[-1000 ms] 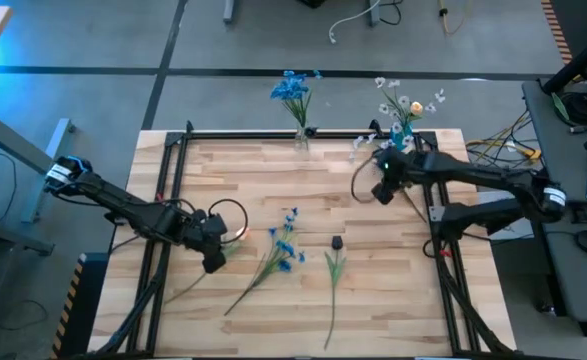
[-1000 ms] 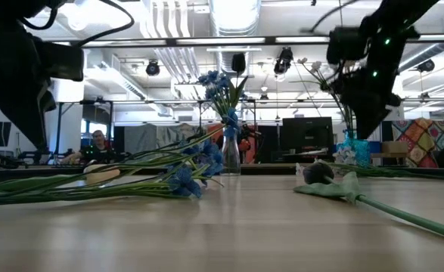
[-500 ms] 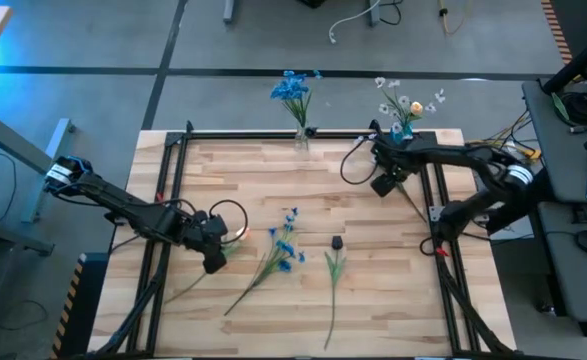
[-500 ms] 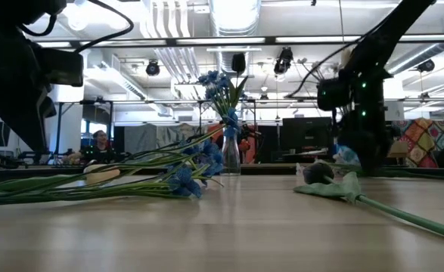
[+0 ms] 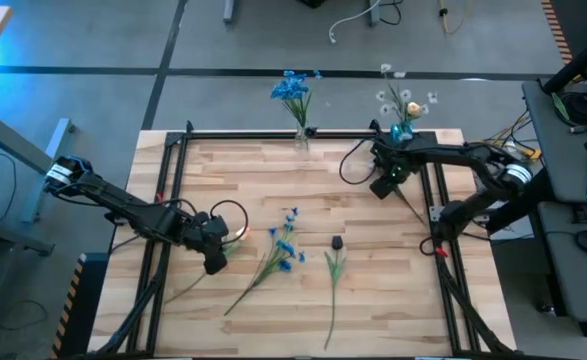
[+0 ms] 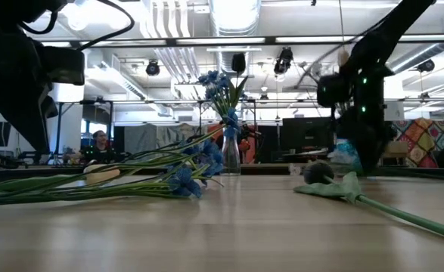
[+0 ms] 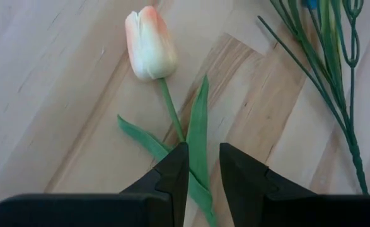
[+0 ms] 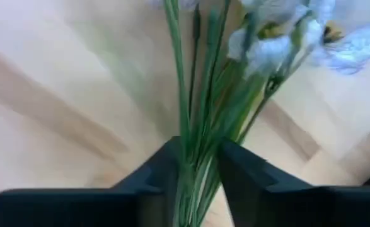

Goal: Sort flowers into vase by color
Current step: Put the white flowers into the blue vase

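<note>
Your right gripper (image 5: 387,182) sits in the upper right of the high view, at the table's far right corner just below the teal vase (image 5: 401,133), and its fingers (image 8: 166,170) are pinching a bundle of green stems (image 8: 194,145) topped with white blossoms (image 8: 270,47); other white sprigs (image 5: 405,98) stand up out of the teal vase past the table edge. Your left gripper (image 5: 215,262) is at the lower left of the high view, low over the wooden table (image 5: 373,290), and its fingers (image 7: 172,176) are narrowly spaced around the stem and leaf of a pale tulip with an orange blush (image 7: 149,43), which lies flat on the boards; you cannot tell from these views whether the pads actually press the stem. In the centre of the table you have a loose spray of blue-blossomed flowers (image 5: 285,248), and just to its right a single stem with a dark head (image 5: 337,243). At the far edge, middle top of the high view, the clear vase (image 5: 301,138) already holds blue flowers (image 5: 293,87).
</note>
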